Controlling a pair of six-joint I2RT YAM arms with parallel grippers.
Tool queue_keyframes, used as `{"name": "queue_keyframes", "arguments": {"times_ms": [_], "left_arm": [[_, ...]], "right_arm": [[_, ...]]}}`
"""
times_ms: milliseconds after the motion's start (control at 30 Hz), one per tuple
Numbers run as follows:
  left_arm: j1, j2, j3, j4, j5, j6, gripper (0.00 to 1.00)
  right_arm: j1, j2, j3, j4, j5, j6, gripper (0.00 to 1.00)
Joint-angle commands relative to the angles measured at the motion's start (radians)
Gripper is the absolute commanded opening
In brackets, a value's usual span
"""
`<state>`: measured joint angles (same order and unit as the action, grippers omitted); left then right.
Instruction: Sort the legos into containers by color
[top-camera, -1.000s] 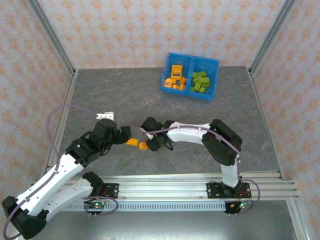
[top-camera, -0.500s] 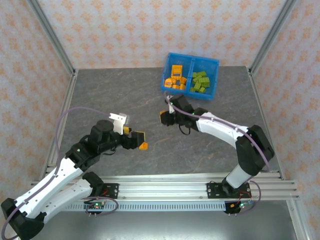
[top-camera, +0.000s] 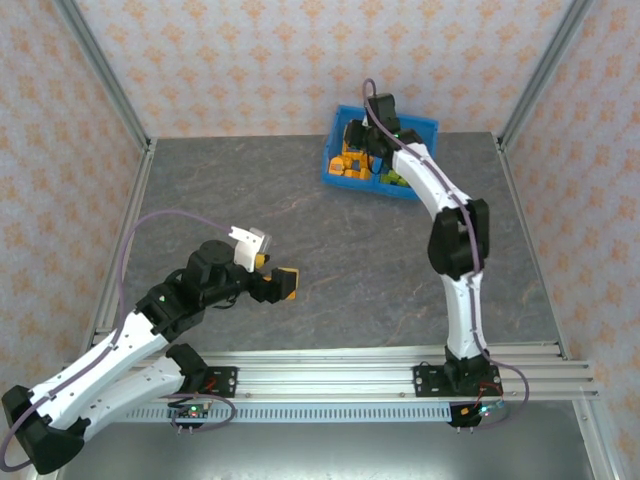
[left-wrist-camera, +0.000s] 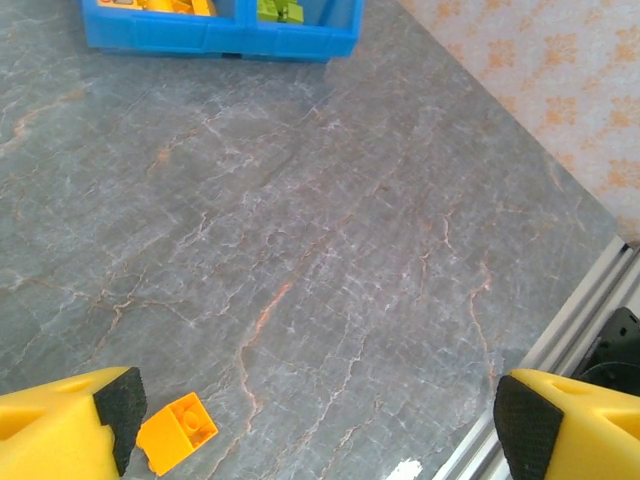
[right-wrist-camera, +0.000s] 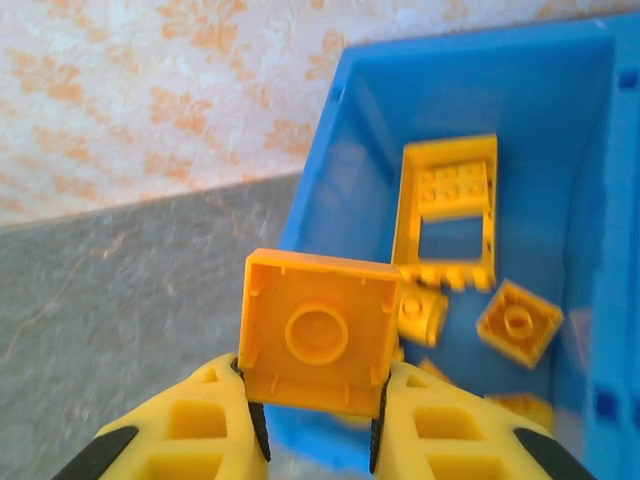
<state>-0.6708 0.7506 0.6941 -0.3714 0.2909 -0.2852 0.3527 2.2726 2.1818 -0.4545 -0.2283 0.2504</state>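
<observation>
right gripper (right-wrist-camera: 315, 400): clamped on orange brick (right-wrist-camera: 317, 333), one finger each side; brick's hollow underside faces the wrist cam.
orange brick pos: raised over the bin (right-wrist-camera: 345, 150), at the edge of the orange compt, by the bin wall on the table side.
bin: blue, 2 compts w/ a divider btw them, at far side of table (top-camera: 300, 200). In top view the right arm reaches across to it, w/ the gripper (top-camera: 372, 135) over the orange compt.
orange compt: orange pcs inside. A window frame (right-wrist-camera: 447, 210) lies flat, small square pcs (right-wrist-camera: 518, 322) just beside it.
green compt: green pcs (left-wrist-camera: 280, 10), only partly visible at top edge of left wrist view.
left gripper (left-wrist-camera: 320, 415): fingers wide apart, nothing btw them. High over bare table, well apart from the bin, on its near-left side in top view (top-camera: 285, 283).
loose brick (left-wrist-camera: 175, 432): orange, on table, well below one finger pad (left-wrist-camera: 120, 400) of left gripper, not gripped; well apart from the bin.
</observation>
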Motion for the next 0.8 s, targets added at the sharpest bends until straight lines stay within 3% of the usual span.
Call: {"name": "queue_keyframes", "arguments": {"times_ms": [0, 100, 233, 500, 600, 767], "left_arm": [[-0.006, 0.018, 0.042, -0.027, -0.038, 0.023, 0.95], [-0.005, 0.036, 0.047, -0.032, -0.043, 0.030, 0.96], [-0.006, 0.053, 0.052, -0.058, -0.076, 0.017, 0.97], [-0.005, 0.133, 0.073, -0.134, -0.118, -0.054, 0.98], [-0.008, 0.198, 0.087, -0.169, -0.114, -0.097, 0.99], [-0.064, 0.307, 0.091, -0.203, -0.202, -0.166, 0.97]], "right_arm": [[-0.005, 0.150, 0.228, -0.217, 0.027, -0.015, 0.27], [-0.006, 0.259, 0.415, -0.267, 0.029, -0.019, 0.37], [-0.008, 0.278, 0.463, -0.254, 0.021, -0.015, 0.52], [-0.007, 0.145, 0.420, -0.321, -0.038, -0.017, 0.55], [0.008, -0.027, 0.171, -0.264, -0.084, -0.002, 0.56], [0.066, -0.455, -0.461, -0.009, -0.116, 0.030, 0.62]]}}
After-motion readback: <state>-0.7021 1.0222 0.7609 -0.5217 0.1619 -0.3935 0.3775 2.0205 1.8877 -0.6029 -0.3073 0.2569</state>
